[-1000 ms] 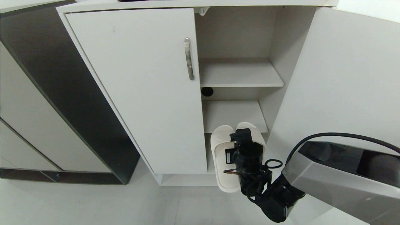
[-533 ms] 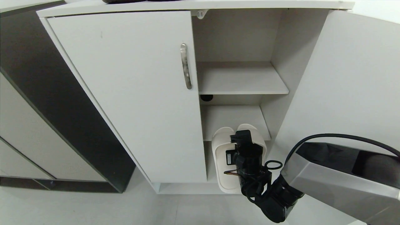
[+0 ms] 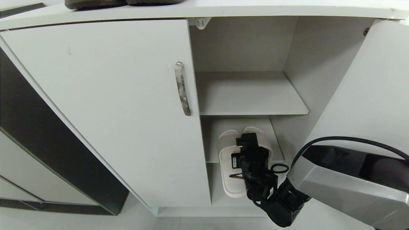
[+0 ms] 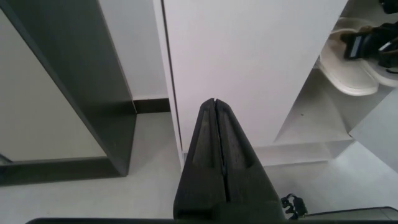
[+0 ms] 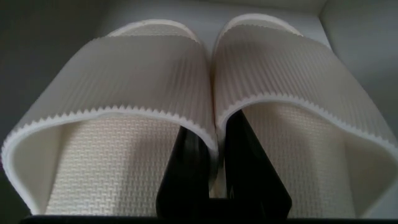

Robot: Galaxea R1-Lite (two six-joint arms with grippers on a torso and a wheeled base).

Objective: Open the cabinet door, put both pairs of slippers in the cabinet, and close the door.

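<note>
White slippers (image 3: 228, 166): 1 pair, side by side, held at the open right half of the cabinet (image 3: 297, 64), toes at the lower shelf (image 3: 211, 143). Your right pincer (image 5: 214, 155) grips both inner strap edges. Your left pincer (image 4: 214, 124) is clenched, low before the closed left door (image 3: 96, 95). Dark slippers (image 3: 96, 3) lie on top.

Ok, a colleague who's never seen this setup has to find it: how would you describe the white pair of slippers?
Look at the white cabinet, its right door open. Below its bare upper shelf, the white slippers are side by side, toes inward, their inner edges pinched by the right gripper. They are pale and ribbed, unlike the dark pair lying on the cabinet's top.
</note>
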